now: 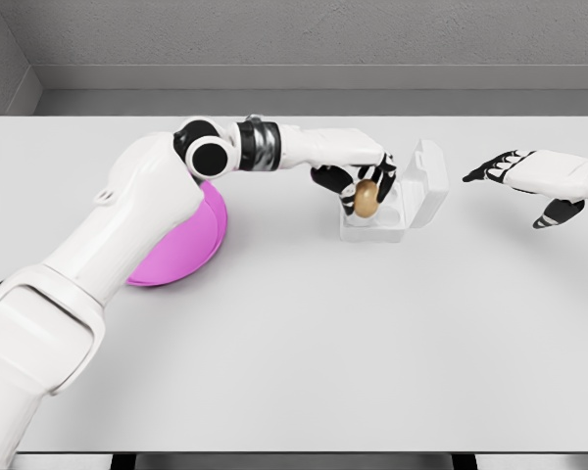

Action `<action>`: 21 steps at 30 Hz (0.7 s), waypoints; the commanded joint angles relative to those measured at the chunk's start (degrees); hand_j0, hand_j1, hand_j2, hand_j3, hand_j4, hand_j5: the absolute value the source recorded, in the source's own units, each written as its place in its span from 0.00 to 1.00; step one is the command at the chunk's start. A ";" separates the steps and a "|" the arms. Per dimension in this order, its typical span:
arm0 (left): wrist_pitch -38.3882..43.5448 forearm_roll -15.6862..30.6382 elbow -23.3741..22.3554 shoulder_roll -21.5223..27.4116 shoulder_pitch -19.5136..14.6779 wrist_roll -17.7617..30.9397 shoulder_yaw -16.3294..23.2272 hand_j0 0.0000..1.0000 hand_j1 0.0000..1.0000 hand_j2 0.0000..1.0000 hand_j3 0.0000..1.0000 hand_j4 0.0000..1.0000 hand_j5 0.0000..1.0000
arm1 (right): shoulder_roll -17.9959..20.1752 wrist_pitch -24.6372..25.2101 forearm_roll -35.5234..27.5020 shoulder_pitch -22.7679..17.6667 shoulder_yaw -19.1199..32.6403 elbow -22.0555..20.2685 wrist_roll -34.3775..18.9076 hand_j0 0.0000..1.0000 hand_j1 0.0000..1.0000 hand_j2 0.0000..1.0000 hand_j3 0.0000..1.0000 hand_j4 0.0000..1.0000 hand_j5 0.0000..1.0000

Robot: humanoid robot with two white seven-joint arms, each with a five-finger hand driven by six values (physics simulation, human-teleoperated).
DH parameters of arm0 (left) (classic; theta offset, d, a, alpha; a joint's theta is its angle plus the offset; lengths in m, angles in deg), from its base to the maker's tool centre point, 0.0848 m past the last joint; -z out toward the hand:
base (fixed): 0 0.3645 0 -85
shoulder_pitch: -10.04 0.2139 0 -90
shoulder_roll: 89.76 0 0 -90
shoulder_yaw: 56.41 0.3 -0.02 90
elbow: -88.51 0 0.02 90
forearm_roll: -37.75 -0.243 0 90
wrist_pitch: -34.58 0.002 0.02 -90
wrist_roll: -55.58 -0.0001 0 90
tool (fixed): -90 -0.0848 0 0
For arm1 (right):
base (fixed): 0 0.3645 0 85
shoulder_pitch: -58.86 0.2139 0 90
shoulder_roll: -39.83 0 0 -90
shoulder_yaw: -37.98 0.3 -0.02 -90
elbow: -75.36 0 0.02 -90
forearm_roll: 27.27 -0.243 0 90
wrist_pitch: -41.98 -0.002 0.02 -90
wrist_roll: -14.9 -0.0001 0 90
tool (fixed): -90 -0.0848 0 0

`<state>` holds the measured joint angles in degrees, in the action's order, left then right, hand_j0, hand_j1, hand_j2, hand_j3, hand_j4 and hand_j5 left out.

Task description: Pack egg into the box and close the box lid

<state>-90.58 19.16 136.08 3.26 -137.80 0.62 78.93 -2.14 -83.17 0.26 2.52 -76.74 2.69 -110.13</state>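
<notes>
Ideally, the egg (366,199), clasped in the left hand (358,186), is lowered gently into the box (377,220) directly beneath, lid (429,181) untouched.

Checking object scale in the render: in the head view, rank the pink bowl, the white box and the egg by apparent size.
1. Pink bowl, though partly hidden by the left arm
2. White box, lid open
3. Egg, held in the left hand
</notes>
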 commanded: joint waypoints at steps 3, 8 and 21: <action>0.16 0.31 -1.60 -0.29 -0.09 -0.04 -0.42 0.32 0.32 0.32 0.32 0.32 0.32 | 0.05 0.15 -0.28 0.00 0.03 -0.01 0.02 1.00 1.00 1.00 1.00 1.00 1.00; 0.16 -0.48 -3.71 -0.64 -0.88 -0.04 -0.42 0.33 0.33 0.33 0.33 0.33 0.33 | 0.05 0.15 -0.28 0.00 0.03 -0.01 0.02 1.00 1.00 1.00 1.00 1.00 1.00; 0.16 -1.36 -3.80 -0.82 -0.79 -0.04 0.02 0.46 0.46 0.46 0.46 0.46 0.46 | 0.05 0.15 -0.28 0.00 -0.15 -0.01 0.02 1.00 1.00 1.00 1.00 1.00 1.00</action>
<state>-90.59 17.57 132.31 2.44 -138.59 0.62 79.02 -2.16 -83.17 0.26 2.52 -76.87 2.69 -110.13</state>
